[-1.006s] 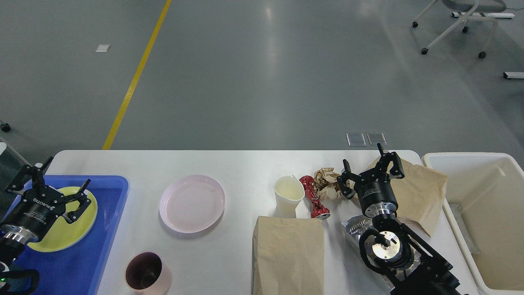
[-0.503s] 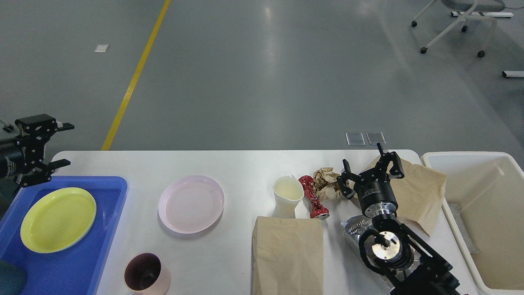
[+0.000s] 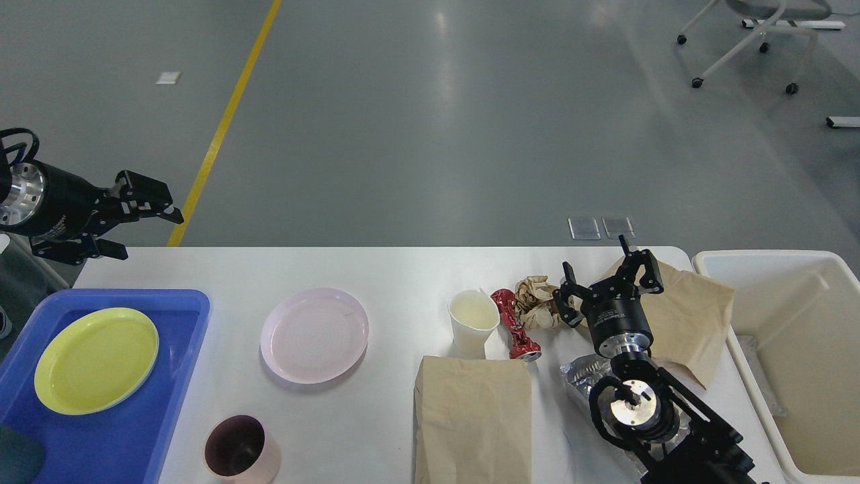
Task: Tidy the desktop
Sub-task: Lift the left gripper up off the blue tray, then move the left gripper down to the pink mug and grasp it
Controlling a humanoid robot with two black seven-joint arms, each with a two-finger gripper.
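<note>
Left gripper (image 3: 138, 225) jaws spread, empty, raised off desktop (image 3: 403, 269) far-left corner; right gripper (image 3: 608, 279) jaws spread beside crumpled paper (image 3: 534, 302), pointing level and idle.

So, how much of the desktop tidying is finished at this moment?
Done: one round yellow plate lies in the blue plastic tray. In hand: nothing; left pincer and right pincer are both open and empty. Left on the white desktop: pink plate, pink cup, white paper cup, crushed red can, crumpled paper, brown bags.
</note>
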